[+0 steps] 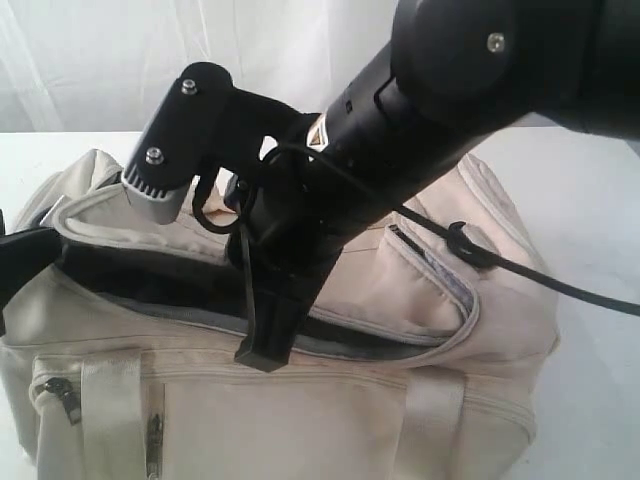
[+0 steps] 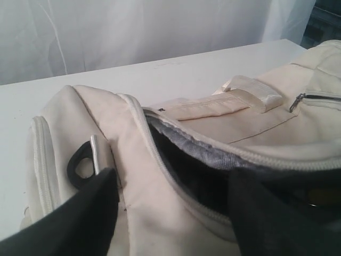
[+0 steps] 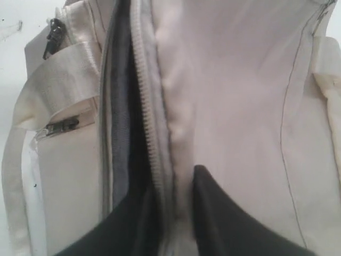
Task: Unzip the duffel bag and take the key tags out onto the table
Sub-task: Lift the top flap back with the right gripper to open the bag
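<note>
The cream duffel bag [image 1: 380, 420] [image 2: 160, 186] [image 3: 240, 106] lies on the white table [image 1: 600, 200] [image 2: 160, 74]. Its top zipper stands open, showing dark grey lining [image 2: 213, 160]. My right gripper [image 1: 268, 345] [image 3: 173, 213] reaches down at the middle of the opening, shut on the far zipper edge [image 3: 160, 160], one finger inside the bag and one outside. At the bag's left end my left gripper [image 1: 20, 262] [image 2: 176, 213] is open and wide, one finger in the opening, one outside, with the lip between them. The key tags are hidden in the dark interior.
A black cable [image 1: 540, 275] from the right arm trails over the bag's right shoulder. Side pockets with grey zipper pulls [image 1: 65, 395] [image 3: 53, 34] and pale webbing straps [image 2: 250, 96] [image 3: 58, 80] lie on the bag. A white curtain hangs behind the table.
</note>
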You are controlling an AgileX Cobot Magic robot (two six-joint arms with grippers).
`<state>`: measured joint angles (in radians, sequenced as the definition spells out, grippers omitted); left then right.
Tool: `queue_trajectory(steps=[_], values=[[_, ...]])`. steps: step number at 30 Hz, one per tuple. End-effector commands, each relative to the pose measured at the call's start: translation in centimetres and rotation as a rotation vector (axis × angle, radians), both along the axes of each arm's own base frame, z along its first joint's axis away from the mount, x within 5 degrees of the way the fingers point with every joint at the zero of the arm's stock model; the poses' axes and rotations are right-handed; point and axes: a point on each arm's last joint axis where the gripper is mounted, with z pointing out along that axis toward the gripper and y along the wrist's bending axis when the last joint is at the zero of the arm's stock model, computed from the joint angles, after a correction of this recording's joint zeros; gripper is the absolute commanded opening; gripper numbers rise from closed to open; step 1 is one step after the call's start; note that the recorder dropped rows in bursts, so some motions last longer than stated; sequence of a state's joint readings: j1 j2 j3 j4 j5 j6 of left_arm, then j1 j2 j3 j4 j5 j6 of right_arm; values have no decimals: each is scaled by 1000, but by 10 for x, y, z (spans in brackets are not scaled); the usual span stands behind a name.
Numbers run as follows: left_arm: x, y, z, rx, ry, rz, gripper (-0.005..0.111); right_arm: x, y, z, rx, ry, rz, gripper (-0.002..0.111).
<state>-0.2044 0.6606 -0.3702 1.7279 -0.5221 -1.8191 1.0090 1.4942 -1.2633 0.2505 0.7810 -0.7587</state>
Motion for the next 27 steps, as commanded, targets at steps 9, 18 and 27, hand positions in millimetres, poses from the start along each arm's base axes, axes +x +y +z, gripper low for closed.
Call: queue_trajectory(steps=[9,18,27], values=[[-2,0,-2,18,-5,-5,63,24,6,17,153,-269,-89,0],[-2,0,-2,15,-3,-4,63,103,-19,29,457,-391,-421,0],[-2,0,-2,14,-3,-7,63,189,-40,-30,734,-35,-905,5]])
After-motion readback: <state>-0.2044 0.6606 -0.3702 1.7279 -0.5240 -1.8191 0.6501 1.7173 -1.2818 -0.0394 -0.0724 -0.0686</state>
